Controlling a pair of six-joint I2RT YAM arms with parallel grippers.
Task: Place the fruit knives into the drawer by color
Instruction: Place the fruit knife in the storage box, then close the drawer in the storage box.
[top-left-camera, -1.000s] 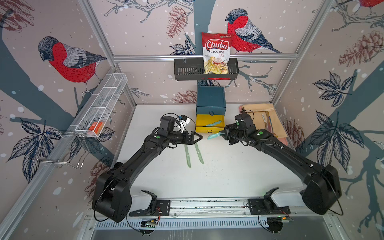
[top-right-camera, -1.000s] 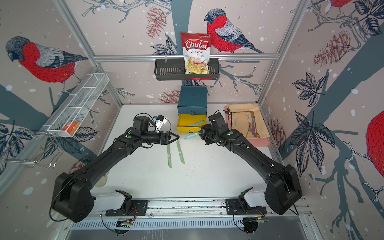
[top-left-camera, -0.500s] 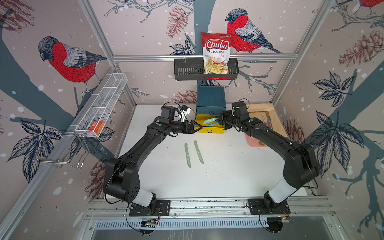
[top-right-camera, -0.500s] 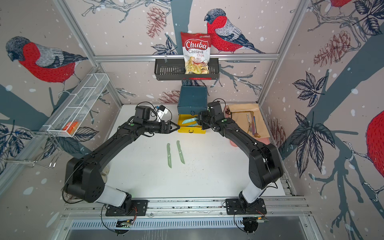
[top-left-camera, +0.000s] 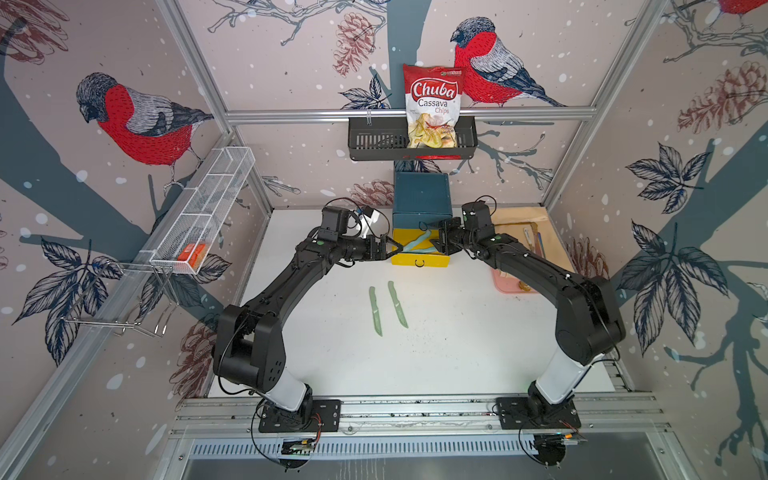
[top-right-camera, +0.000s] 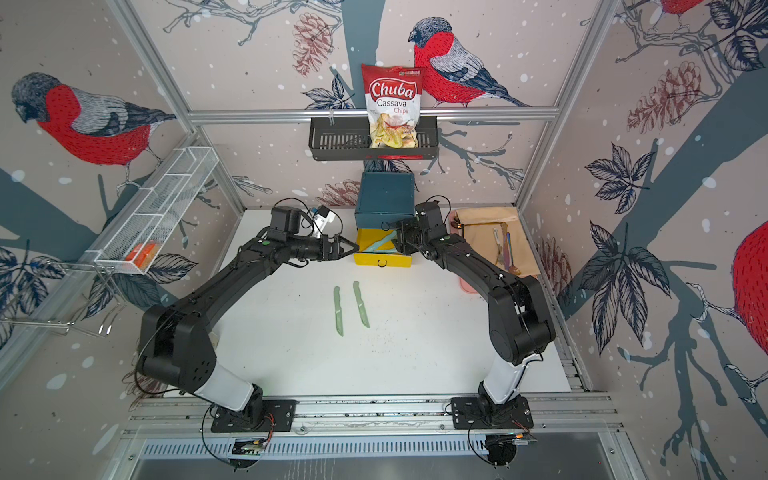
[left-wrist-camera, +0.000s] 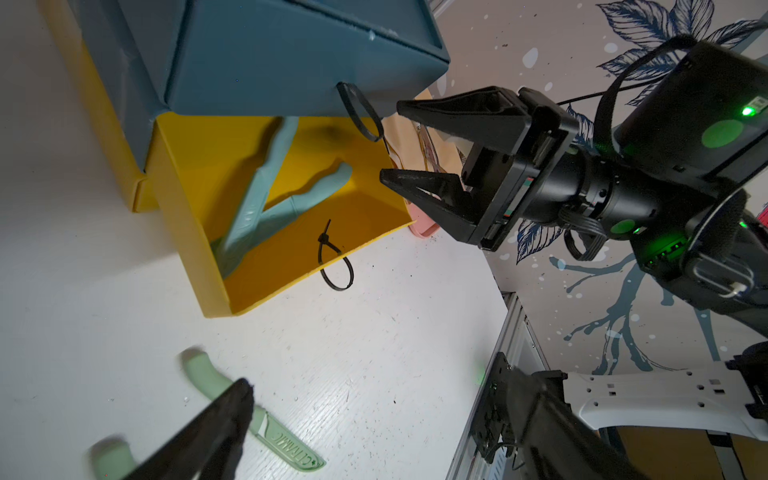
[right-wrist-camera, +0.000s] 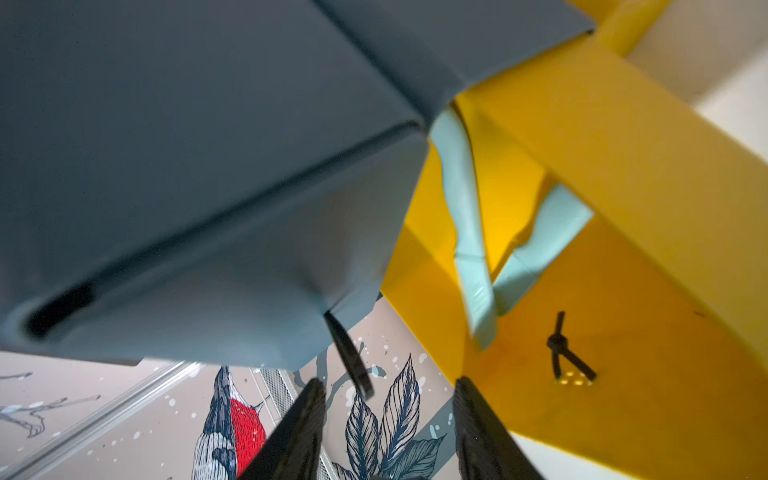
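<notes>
the right pincer (left-wrist-camera: 390, 143) stands partly open and grips nothing. its tips sit at one side edge of the pulled-out yellow drawer (top-left-camera: 419, 261), close under the dark teal chest (top-left-camera: 422, 193). a black loop pull (left-wrist-camera: 359, 112) on the teal drawer front hangs just ahead of those tips, not pinched. the left pincer (top-left-camera: 394, 249) is spread wide and empty, its tips at the opposite side edge, so the yellow drawer lies between the two pincers. inside it two teal-blue knives (left-wrist-camera: 257, 191) lie crossed and touching, meeting at the front corner nearer the left pincer. a green knife (top-left-camera: 376, 305) and a second green knife (top-left-camera: 397, 304) lie side by side, not touching, on the white desk (top-left-camera: 457, 340), well behind the left pincer, toward the arm bases.
</notes>
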